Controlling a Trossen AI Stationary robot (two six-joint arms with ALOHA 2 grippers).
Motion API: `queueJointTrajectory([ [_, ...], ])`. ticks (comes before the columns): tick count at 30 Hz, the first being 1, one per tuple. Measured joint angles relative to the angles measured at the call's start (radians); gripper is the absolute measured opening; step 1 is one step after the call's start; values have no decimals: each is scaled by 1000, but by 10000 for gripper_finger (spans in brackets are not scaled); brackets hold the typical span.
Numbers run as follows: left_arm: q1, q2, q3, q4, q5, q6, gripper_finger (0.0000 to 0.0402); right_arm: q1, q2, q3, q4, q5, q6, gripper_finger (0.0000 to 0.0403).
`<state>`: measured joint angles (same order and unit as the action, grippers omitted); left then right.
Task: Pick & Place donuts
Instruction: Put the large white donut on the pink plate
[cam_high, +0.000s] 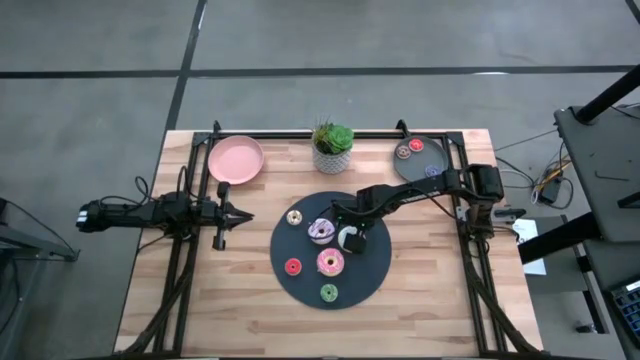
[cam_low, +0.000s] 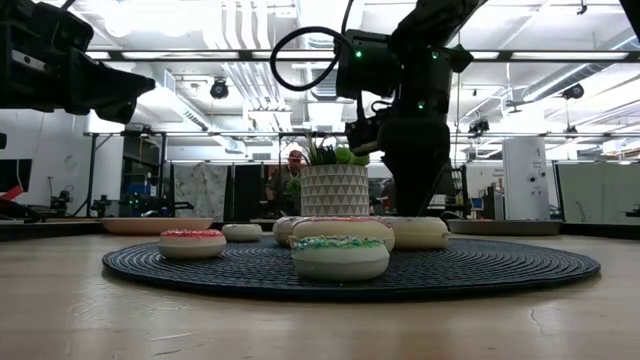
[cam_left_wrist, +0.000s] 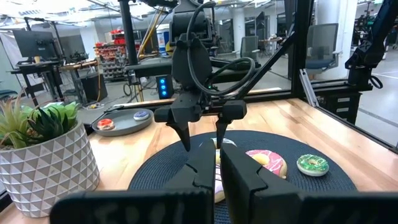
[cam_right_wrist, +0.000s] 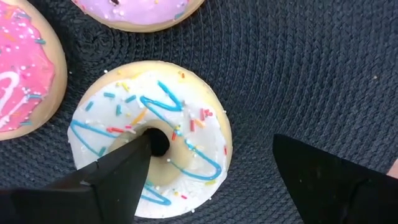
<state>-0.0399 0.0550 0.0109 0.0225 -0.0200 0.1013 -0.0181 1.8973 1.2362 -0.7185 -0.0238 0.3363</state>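
Donuts, high view: six lie on the dark round mat (cam_high: 375, 275) in the middle of the wooden surface (cam_high: 240, 300) — cream donut (cam_high: 295, 217), purple donut (cam_high: 321, 230), pink donut (cam_high: 330, 263), red donut (cam_high: 293, 267), green donut (cam_high: 329, 293), white donut. White donut (cam_high: 351, 239) sits right under the right hand (cam_high: 349, 236). Three more small ones rest on the grey plate (cam_high: 436, 158) at the far right corner. Pink plate (cam_high: 236, 158) far left, potted plant (cam_high: 333, 147) between the plates. Left hand (cam_high: 243, 215) waits off the mat's left edge, fingers pressed together.

Low view: right hand (cam_low: 412, 205) comes down from above at the mat's far side, just behind the white donut (cam_low: 418, 232). Green donut (cam_low: 340, 256) nearest, red one (cam_low: 192, 243) to its left.

Left wrist view: left hand (cam_left_wrist: 219, 163) shut, aimed across the mat at the right hand (cam_left_wrist: 202, 134), whose fingers stand spread over the donuts. Pink donut (cam_left_wrist: 266, 160) and green donut (cam_left_wrist: 311, 163) lie beside it.

Right wrist view: right hand (cam_right_wrist: 208, 177) spread wide; one finger (cam_right_wrist: 112, 177) dips toward the white donut's (cam_right_wrist: 186, 134) hole, the other over bare mat past its rim. Not pinching it yet.
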Motion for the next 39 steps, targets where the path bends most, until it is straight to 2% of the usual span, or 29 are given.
queueJointTrajectory([
  [39,0,0,0,0,0,0,0,0,2,-21,-8,-30,4,324],
])
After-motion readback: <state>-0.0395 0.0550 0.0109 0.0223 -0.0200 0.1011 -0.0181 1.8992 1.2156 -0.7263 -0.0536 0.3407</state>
